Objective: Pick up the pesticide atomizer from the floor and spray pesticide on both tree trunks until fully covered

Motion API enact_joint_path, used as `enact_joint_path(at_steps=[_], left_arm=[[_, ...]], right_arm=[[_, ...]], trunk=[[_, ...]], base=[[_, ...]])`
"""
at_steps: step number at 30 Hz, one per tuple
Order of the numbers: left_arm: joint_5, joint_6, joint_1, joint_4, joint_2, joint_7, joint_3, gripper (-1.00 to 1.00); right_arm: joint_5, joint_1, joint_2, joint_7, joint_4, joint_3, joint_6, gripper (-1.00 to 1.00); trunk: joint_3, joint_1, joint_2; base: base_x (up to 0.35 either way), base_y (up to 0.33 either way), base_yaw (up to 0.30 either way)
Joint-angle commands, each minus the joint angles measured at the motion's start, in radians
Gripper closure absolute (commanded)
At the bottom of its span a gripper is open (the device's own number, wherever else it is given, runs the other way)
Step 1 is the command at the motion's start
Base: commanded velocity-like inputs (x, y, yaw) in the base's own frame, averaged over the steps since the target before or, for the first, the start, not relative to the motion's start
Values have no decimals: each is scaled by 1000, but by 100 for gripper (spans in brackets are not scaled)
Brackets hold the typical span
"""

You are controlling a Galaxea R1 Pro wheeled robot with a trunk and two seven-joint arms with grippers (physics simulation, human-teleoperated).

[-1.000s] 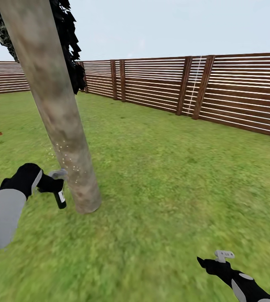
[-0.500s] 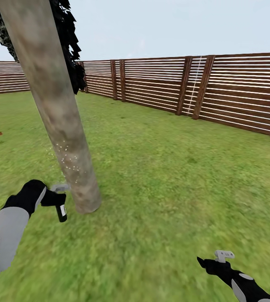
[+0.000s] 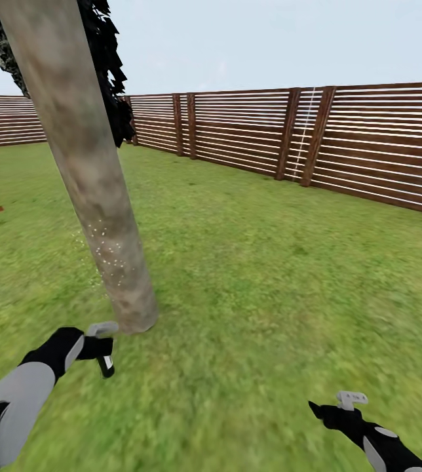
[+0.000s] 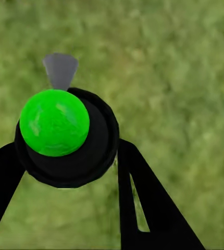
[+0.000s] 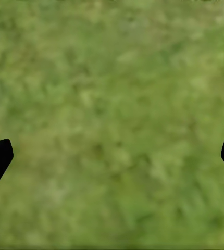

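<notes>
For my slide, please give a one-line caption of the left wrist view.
Left gripper holding the dark spray bottle with a green spot over the green lawn.

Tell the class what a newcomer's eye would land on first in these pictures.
The thick leaning tree trunk at the head view's left, flecked low down with pale pesticide specks. Near its base, the left gripper holds the dark pesticide atomizer over the lawn; behind runs a brown slatted fence.
</notes>
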Motion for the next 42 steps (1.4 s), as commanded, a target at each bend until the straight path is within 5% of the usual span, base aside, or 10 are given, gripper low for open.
enact_joint_path(at_steps=[1,31,42], left_arm=[[12,-10,2,-1,0,-1,0,100],[26,-26,4,9,-14,12,-2,100],[20,-26,4,10,-27,12,-4,100]], right_arm=[[0,0,-3,0,0,0,0,-100],[27,12,-8,0,0,3,-15,-100],[28,13,-8,0,0,3,-15,-100]], trunk=[[0,0,0],[0,0,0],[0,0,0]], base=[[6,0,0],[188,-194,96],[106,-261,256]])
